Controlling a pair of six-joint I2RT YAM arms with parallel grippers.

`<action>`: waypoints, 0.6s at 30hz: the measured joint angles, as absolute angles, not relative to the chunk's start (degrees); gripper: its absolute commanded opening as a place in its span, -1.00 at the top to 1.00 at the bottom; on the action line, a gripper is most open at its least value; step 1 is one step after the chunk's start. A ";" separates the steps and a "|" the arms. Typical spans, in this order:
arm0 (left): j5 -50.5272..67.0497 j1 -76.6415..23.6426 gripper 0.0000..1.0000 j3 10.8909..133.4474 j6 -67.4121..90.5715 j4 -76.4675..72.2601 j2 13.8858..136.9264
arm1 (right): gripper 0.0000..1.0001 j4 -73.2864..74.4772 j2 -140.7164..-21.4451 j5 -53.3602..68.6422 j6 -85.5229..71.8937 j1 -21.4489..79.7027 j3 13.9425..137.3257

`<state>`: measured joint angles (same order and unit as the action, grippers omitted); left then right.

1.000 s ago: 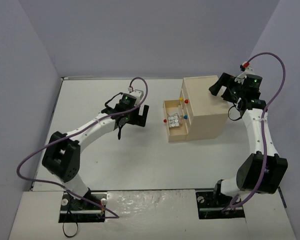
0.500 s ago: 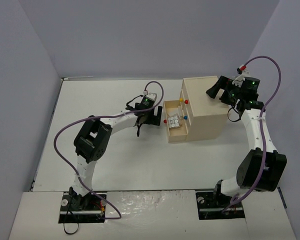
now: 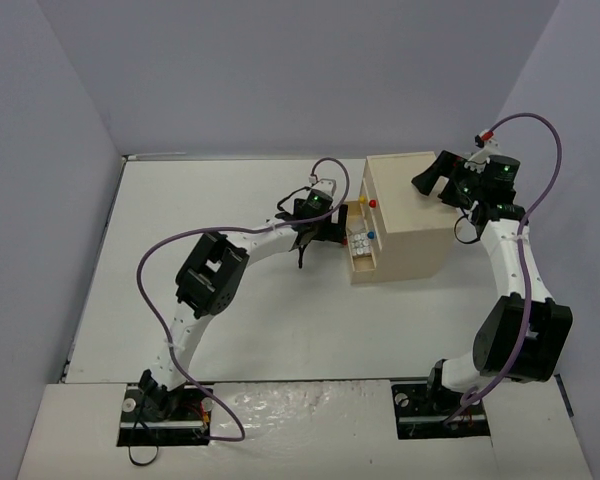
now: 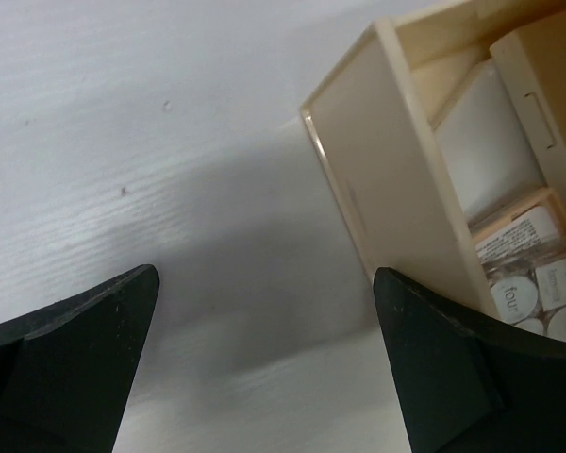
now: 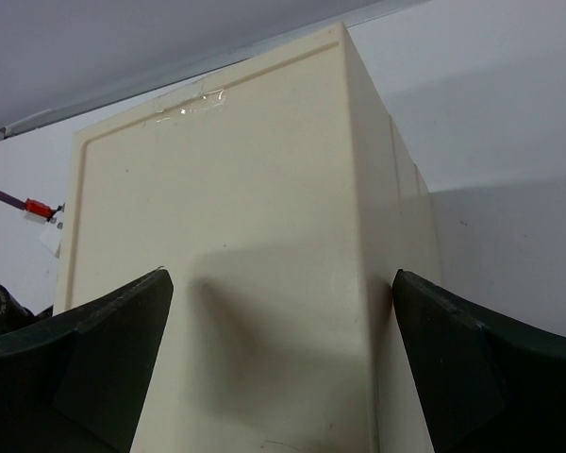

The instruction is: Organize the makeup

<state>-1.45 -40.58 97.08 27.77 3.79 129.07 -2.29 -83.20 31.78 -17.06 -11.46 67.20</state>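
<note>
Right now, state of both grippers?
Left gripper: open, holding nothing, beside the pulled-out drawer.
Right gripper: open, holding nothing, fingers over the top of the drawer box.

The white worktop (image 3: 190,200) carries a beige wooden drawer box (image 3: 412,215) on its far right part, with a drawer pulled out.

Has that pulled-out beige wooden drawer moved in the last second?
Yes. The beige wooden drawer has slid right, further into the beige wooden box, which stayed put.
</note>
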 measured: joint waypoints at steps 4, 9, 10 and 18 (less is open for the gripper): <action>-1.54 -41.30 -0.94 101.10 29.03 2.52 132.09 | -0.99 -3.50 -83.20 31.91 -17.87 -11.51 66.76; -1.72 -42.53 -0.94 105.14 30.21 0.58 135.22 | -0.99 -5.46 -83.20 31.91 -19.06 -11.53 66.06; -1.65 -42.82 -0.94 105.45 30.63 -0.02 135.56 | -0.99 -5.80 -83.20 31.90 -19.37 -11.53 65.97; -2.62 -43.58 -0.94 104.61 34.43 -4.78 136.22 | -0.99 -7.19 -83.20 30.73 -20.96 -11.16 65.65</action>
<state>-2.62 -43.58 104.61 34.43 -4.78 136.22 -7.19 -83.20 30.73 -20.96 -11.16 65.65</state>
